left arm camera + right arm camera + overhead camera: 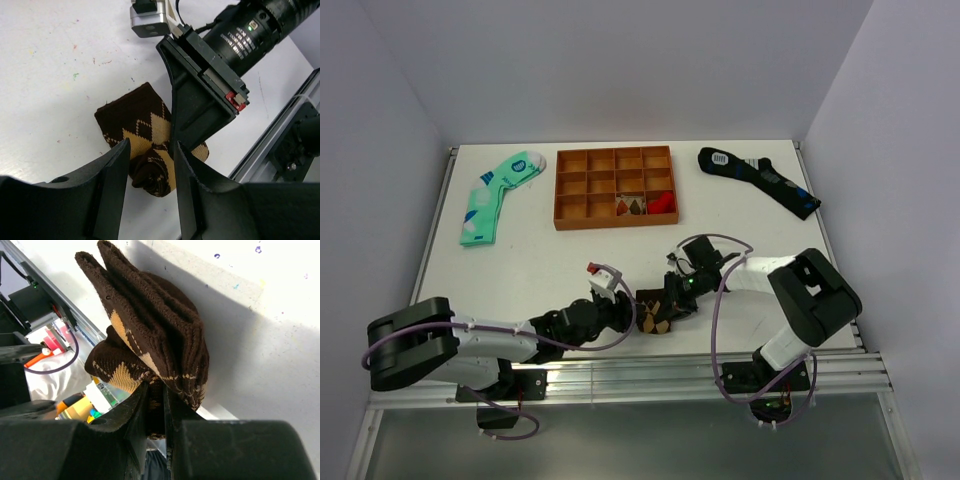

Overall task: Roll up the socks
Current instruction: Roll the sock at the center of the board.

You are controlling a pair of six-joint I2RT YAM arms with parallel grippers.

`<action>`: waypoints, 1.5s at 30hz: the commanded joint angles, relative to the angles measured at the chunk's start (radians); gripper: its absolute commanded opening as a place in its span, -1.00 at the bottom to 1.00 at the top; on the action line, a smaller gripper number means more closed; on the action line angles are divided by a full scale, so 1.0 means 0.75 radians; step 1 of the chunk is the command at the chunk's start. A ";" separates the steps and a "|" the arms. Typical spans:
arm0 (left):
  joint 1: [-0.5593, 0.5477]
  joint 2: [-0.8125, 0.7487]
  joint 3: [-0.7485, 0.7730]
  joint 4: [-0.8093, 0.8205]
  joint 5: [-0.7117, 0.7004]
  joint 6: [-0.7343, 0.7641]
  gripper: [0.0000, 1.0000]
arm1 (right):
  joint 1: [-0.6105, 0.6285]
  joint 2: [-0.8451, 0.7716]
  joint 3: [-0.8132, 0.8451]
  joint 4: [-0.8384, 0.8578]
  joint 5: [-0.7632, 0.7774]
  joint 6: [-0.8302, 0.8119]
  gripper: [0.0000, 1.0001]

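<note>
Bench (520,270), overhead view: the socks (653,313) lie as one bunched brown argyle bundle near the front edge, between the two arms. Both tools meet at it, the left tool (634,312) from the left and the right tool (670,300) from the right.

Right wrist view: the right tool (156,415) is closed down on a fold of the socks (155,335). Its fingers are almost together with brown knit pinched between them. The dark cuffs fan up and away from the grip, and the fabric rests on the bench.

Left wrist view: the left tool (150,170) has its fingers apart, one on each side of the rolled end of the socks (145,132). We cannot tell whether they press on it. The right tool (176,142) holds the bundle from the right.

Far side of the bench: a compartment tray (558,190) at centre, a mint-green sock (495,200) to its left, a dark sock (760,180) to its right. All are well apart from the bundle.
</note>
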 commanded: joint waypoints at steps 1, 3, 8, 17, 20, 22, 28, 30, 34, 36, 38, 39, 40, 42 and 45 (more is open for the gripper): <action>-0.009 0.041 -0.021 0.131 0.077 0.066 -0.07 | -0.014 0.041 0.031 -0.101 0.075 -0.046 -0.66; -0.009 0.062 -0.027 0.176 0.103 0.072 -0.07 | -0.012 0.047 0.039 -0.109 0.079 -0.050 -0.66; -0.009 0.148 -0.019 0.245 0.128 0.078 -0.07 | -0.012 0.053 0.037 -0.111 0.085 -0.054 -0.66; -0.009 0.240 -0.023 0.321 0.179 0.059 -0.08 | -0.016 0.061 0.027 -0.095 0.085 -0.056 -0.66; -0.009 0.266 -0.027 0.356 0.187 0.051 -0.09 | -0.016 0.065 0.025 -0.089 0.085 -0.056 -0.67; -0.009 0.279 -0.037 0.378 0.200 0.043 -0.10 | -0.016 0.068 0.019 -0.087 0.085 -0.056 -0.67; -0.011 0.293 -0.062 0.411 0.222 0.021 -0.11 | -0.024 0.080 0.000 -0.060 0.077 -0.056 -0.68; -0.011 0.299 -0.064 0.413 0.232 0.017 -0.11 | -0.026 0.082 -0.004 -0.048 0.073 -0.052 -0.68; -0.011 0.322 -0.060 0.428 0.255 0.010 -0.12 | -0.030 0.088 -0.004 -0.044 0.073 -0.052 -0.69; -0.013 0.340 -0.060 0.432 0.265 0.004 -0.14 | -0.034 0.090 -0.006 -0.040 0.069 -0.050 -0.69; -0.013 0.352 -0.068 0.446 0.271 -0.006 -0.16 | -0.034 0.092 -0.004 -0.040 0.069 -0.052 -0.68; -0.015 0.364 -0.066 0.450 0.279 -0.010 -0.17 | -0.036 0.092 -0.002 -0.038 0.067 -0.052 -0.69; -0.015 0.377 -0.068 0.448 0.281 -0.012 -0.17 | -0.036 0.090 -0.002 -0.038 0.067 -0.050 -0.69; -0.015 0.407 -0.064 0.452 0.285 -0.024 -0.18 | -0.038 0.092 0.002 -0.040 0.063 -0.050 -0.69; -0.015 0.438 -0.062 0.473 0.294 -0.037 -0.18 | -0.038 0.090 0.004 -0.042 0.063 -0.056 -0.69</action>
